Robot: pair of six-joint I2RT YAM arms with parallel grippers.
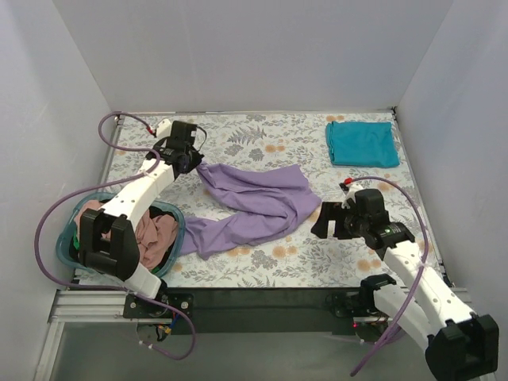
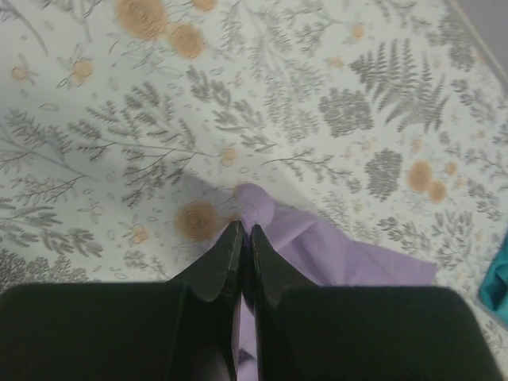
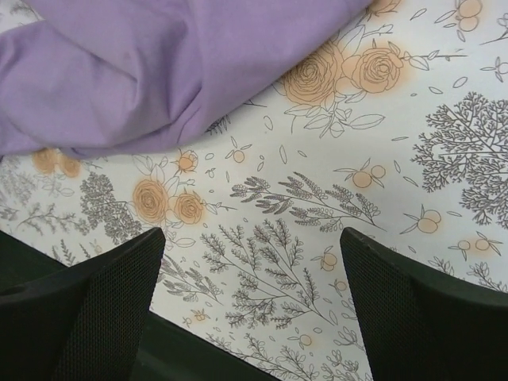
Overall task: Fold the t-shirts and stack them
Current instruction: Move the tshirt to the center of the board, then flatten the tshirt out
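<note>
A lavender-purple t-shirt (image 1: 254, 205) lies crumpled and stretched across the middle of the floral table. My left gripper (image 1: 193, 163) is shut on its far-left corner; in the left wrist view the cloth (image 2: 333, 250) bunches out past the closed fingertips (image 2: 244, 230). A teal-blue t-shirt (image 1: 362, 143) lies folded at the back right. Dusty pink t-shirts (image 1: 155, 234) sit in the round teal basket (image 1: 178, 238) at front left. My right gripper (image 1: 327, 225) is open and empty, just right of the purple shirt, whose edge (image 3: 159, 71) shows in the right wrist view beyond the open gripper (image 3: 252, 262).
White walls enclose the table on three sides. The table's dark front edge (image 1: 262, 298) runs between the arm bases. The left arm reaches over the basket. Bare floral cloth (image 1: 262, 139) lies between the purple shirt and the back wall.
</note>
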